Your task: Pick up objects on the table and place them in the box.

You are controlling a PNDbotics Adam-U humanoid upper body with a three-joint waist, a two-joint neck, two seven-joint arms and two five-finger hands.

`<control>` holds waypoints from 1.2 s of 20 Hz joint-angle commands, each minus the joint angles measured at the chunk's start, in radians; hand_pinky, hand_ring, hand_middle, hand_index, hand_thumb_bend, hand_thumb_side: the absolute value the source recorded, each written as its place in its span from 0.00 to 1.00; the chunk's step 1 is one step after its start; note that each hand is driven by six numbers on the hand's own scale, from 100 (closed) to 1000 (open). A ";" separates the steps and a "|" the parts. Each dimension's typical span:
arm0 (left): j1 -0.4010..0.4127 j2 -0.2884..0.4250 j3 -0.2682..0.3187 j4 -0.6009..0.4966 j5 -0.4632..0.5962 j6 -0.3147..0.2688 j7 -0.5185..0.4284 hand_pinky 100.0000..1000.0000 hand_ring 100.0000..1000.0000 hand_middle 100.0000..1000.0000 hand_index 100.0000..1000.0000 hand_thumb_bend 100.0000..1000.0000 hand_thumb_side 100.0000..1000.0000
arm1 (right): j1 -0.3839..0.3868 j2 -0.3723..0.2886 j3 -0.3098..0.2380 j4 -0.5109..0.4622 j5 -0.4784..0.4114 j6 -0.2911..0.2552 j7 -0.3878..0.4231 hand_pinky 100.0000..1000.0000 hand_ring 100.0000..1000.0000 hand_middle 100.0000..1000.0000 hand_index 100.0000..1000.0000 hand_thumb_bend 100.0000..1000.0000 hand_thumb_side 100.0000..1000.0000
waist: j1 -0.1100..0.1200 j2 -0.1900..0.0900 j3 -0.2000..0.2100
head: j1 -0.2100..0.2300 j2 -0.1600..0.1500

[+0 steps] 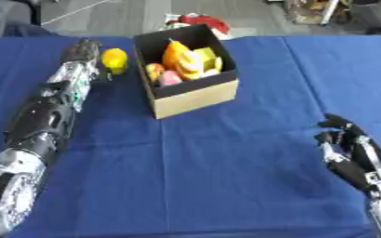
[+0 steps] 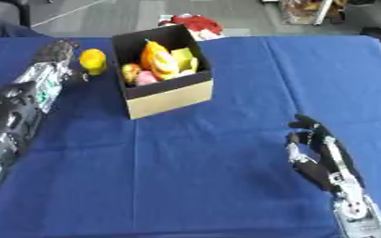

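Note:
A cardboard box [image 1: 198,96] with a dark inside stands at the table's far middle. It holds several toy foods in orange [image 1: 175,53], yellow, pink and red. Just left of the box is a yellow object [image 1: 114,60]. My left arm stretches along the left side, and my left hand [image 1: 82,49] is right beside the yellow object, on its left. The hand shows from the back, so its grip is hidden. Near the lower right corner my right hand [image 2: 317,153] rests open, fingers up, holding nothing.
A blue cloth [image 1: 226,167] covers the table. Beyond the far edge, behind the box, lies a red and white thing [image 1: 200,21] on the grey floor. Blue cloth stretches between the box and my right hand.

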 commanded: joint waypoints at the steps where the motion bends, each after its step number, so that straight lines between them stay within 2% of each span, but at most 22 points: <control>1: -0.015 0.005 -0.002 0.004 0.026 -0.009 0.055 0.76 0.72 0.77 0.90 0.09 0.10 | -0.017 -0.010 -0.005 -0.012 -0.006 -0.003 0.001 0.72 0.64 0.71 0.87 0.00 0.18 | -0.016 0.005 -0.004 | 0.006 0.004; 5: -0.011 0.002 -0.027 0.054 0.045 -0.038 0.029 0.76 0.73 0.78 0.91 0.12 0.12 | -0.021 -0.009 -0.004 -0.013 -0.006 -0.003 0.002 0.72 0.64 0.71 0.87 0.00 0.18 | -0.017 0.011 -0.009 | 0.011 0.004; 11: -0.006 0.002 -0.031 0.064 0.009 -0.014 -0.007 0.74 0.68 0.73 0.87 0.14 0.13 | -0.027 -0.008 -0.005 -0.012 -0.006 -0.003 0.000 0.72 0.64 0.71 0.87 0.00 0.18 | -0.017 0.019 -0.017 | 0.015 0.004; 13: -0.007 0.002 -0.031 0.061 0.001 -0.011 -0.009 0.71 0.62 0.67 0.82 0.13 0.13 | -0.027 -0.008 -0.005 -0.013 -0.006 -0.003 0.001 0.72 0.64 0.71 0.87 0.00 0.18 | -0.015 0.019 -0.017 | 0.015 0.004; 14: -0.008 0.002 -0.029 0.057 -0.002 -0.010 -0.006 0.67 0.55 0.59 0.76 0.09 0.12 | -0.027 -0.007 -0.005 -0.013 -0.006 -0.003 0.001 0.72 0.64 0.71 0.87 0.00 0.18 | -0.015 0.019 -0.017 | 0.015 0.004; 15: -0.009 0.003 -0.027 0.052 -0.002 -0.008 0.002 0.65 0.52 0.54 0.72 0.07 0.11 | -0.027 -0.007 -0.004 -0.014 -0.006 -0.003 0.002 0.72 0.64 0.71 0.87 0.00 0.18 | -0.014 0.018 -0.016 | 0.014 0.004; 16: -0.010 0.003 -0.023 0.043 0.000 -0.005 0.013 0.58 0.43 0.41 0.62 0.01 0.10 | -0.027 -0.006 -0.005 -0.014 -0.005 -0.003 0.003 0.72 0.64 0.71 0.87 0.00 0.18 | -0.014 0.018 -0.016 | 0.014 0.004; 18: -0.014 0.005 -0.014 0.016 0.007 0.001 0.043 0.52 0.35 0.30 0.52 0.00 0.10 | -0.026 -0.006 -0.006 -0.014 -0.005 -0.003 0.002 0.72 0.64 0.71 0.87 0.00 0.18 | -0.013 0.017 -0.016 | 0.013 0.004; 20: -0.017 0.007 -0.004 -0.014 0.023 0.007 0.076 0.49 0.31 0.24 0.47 0.00 0.12 | -0.026 -0.007 -0.007 -0.014 -0.004 -0.003 0.001 0.72 0.64 0.71 0.87 0.00 0.18 | -0.013 0.015 -0.015 | 0.013 0.004; 24: -0.030 0.015 -0.002 -0.062 0.077 -0.019 0.139 0.47 0.30 0.20 0.46 0.00 0.15 | -0.023 -0.008 -0.009 -0.014 -0.002 -0.003 0.000 0.72 0.64 0.71 0.87 0.00 0.18 | -0.008 0.012 -0.011 | 0.010 0.004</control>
